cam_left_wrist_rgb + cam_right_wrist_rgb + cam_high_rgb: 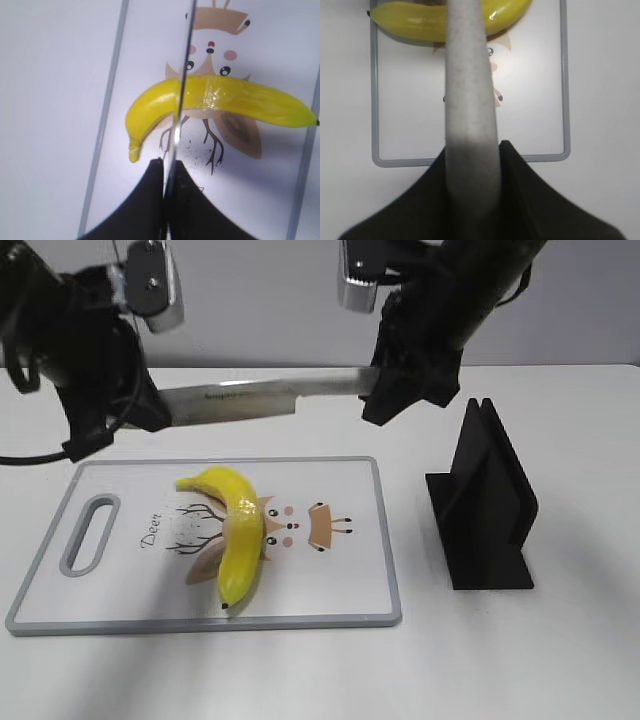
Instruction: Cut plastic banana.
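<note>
The plastic banana [240,530] lies on the white cutting board [340,580], its dark tip toward the front edge. It also shows in the left wrist view [235,100] and the right wrist view [410,22]. A long knife [260,398] hangs level in the air above the board's far edge. My left gripper [150,412] is shut on its left end and my right gripper [385,390] on its right end. In the left wrist view the knife [181,90] runs edge-on from the fingers [164,165] across the banana. In the right wrist view a grey part of the knife [467,90] sits between the fingers [472,150].
A black knife stand [485,505] stands on the table right of the board. The board has a grey rim [565,100], a handle slot [90,532] at its left and a cartoon deer print [300,525] under the banana.
</note>
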Tool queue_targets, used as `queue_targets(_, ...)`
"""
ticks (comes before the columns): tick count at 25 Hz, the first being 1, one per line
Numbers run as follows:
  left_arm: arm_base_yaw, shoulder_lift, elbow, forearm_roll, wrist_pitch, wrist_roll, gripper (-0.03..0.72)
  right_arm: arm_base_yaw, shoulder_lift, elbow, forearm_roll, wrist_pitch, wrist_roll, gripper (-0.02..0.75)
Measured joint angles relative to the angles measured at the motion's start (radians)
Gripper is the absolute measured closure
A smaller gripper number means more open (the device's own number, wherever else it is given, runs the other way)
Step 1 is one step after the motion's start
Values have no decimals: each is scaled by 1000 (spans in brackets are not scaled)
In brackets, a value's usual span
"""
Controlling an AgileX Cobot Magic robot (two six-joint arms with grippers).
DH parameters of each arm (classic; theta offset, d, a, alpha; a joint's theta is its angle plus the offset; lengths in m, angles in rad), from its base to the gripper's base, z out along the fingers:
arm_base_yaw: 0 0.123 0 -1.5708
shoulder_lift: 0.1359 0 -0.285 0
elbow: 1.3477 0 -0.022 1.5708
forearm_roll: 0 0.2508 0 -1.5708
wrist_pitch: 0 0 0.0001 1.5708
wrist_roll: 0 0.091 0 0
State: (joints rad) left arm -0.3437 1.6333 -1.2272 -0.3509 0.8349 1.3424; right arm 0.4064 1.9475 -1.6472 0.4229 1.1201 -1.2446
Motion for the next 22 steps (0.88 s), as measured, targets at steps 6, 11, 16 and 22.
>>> queue_targets(6, 0, -76, 0, -2, 35, 0, 700, 3, -40, -6, 9, 22, 0, 552)
queue_targets(11, 0, -76, 0, -4, 22, -4, 645, 3, -40, -6, 9, 24, 2, 553)
queue_targets(16, 3, -81, 0, -1, -1, -20, 280, -3, -40, -6, -17, 25, 43, 573)
queue_targets(22, 3, -106, 2, -16, -37, -55, 73, -9, -40, -6, -23, 22, 60, 573)
